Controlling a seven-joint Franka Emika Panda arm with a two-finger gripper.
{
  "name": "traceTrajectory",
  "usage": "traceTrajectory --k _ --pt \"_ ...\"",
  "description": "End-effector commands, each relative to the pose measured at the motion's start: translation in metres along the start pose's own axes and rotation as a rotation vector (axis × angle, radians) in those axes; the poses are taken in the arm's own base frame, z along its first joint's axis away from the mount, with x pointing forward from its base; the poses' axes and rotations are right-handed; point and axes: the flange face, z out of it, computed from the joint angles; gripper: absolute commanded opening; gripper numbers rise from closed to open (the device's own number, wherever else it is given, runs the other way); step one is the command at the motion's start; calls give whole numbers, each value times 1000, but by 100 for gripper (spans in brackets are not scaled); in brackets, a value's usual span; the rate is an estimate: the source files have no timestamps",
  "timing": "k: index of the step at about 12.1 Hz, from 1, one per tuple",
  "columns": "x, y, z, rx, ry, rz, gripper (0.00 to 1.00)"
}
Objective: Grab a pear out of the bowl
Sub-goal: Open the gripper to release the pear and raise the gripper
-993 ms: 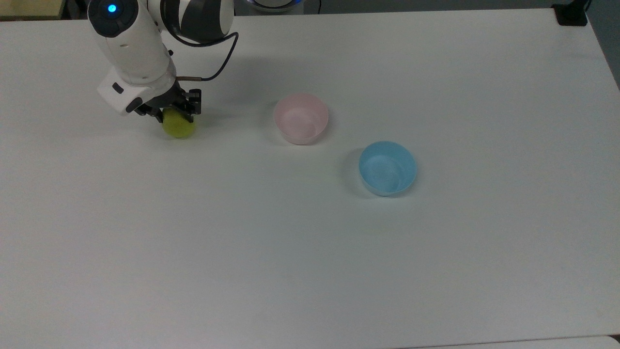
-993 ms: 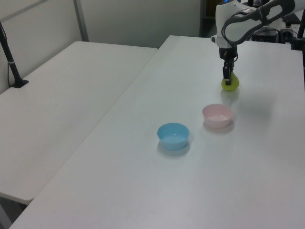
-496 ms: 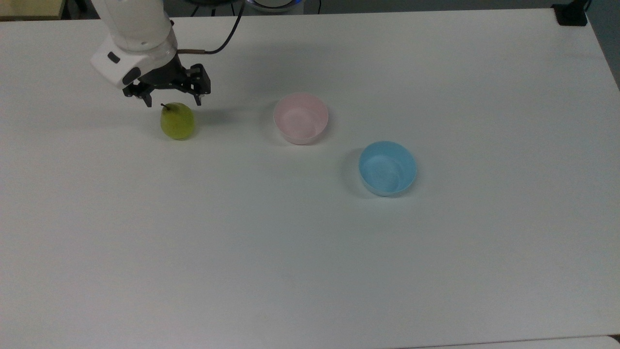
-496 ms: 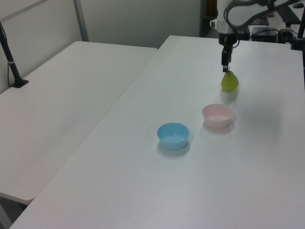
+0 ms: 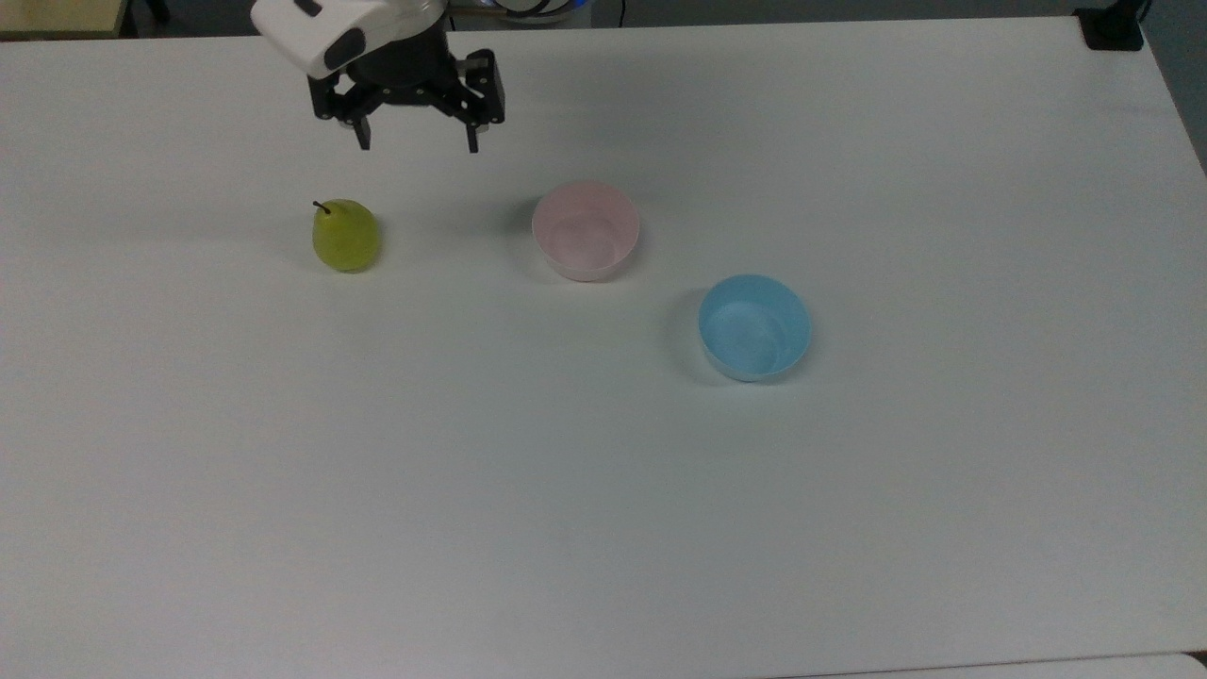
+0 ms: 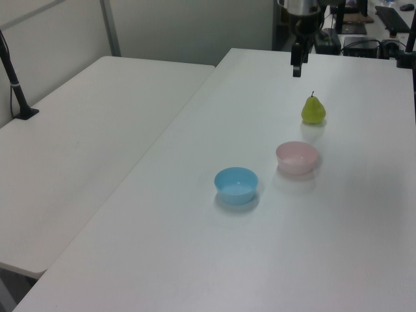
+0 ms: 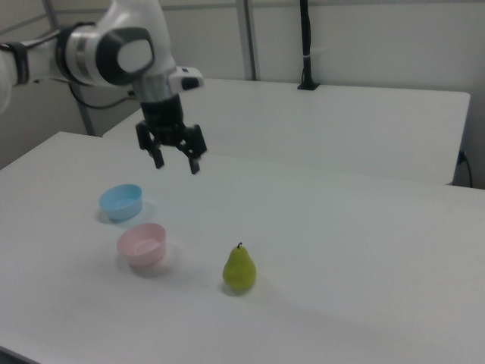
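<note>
The yellow-green pear (image 5: 346, 236) (image 6: 313, 110) (image 7: 239, 269) stands upright on the white table, stem up, well to the top view's left of the pale pink bowl (image 5: 586, 231) (image 6: 296, 158) (image 7: 142, 244). The bowl holds nothing. My gripper (image 5: 417, 141) (image 6: 296, 68) (image 7: 176, 163) hangs open in the air, raised clear of the table, above the stretch between pear and bowl and toward the top view's upper edge. Nothing is between its fingers.
A light blue bowl (image 5: 754, 326) (image 6: 236, 184) (image 7: 121, 202) with nothing in it sits beside the pink one. A second white table (image 6: 84, 123) adjoins in the left view's left. A black post base (image 5: 1113, 28) stands at the top view's upper right corner.
My gripper let go of the pear, opened, then rose and moved toward the top view's upper right. The pear stayed standing where it was set down.
</note>
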Motion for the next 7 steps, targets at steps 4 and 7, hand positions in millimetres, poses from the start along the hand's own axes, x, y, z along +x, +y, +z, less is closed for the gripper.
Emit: traceTrajectory --k 4,7 --pt "-33 -38 -65 7 -1 58 100" --pt "-34 -33 -65 5 -6 66 100"
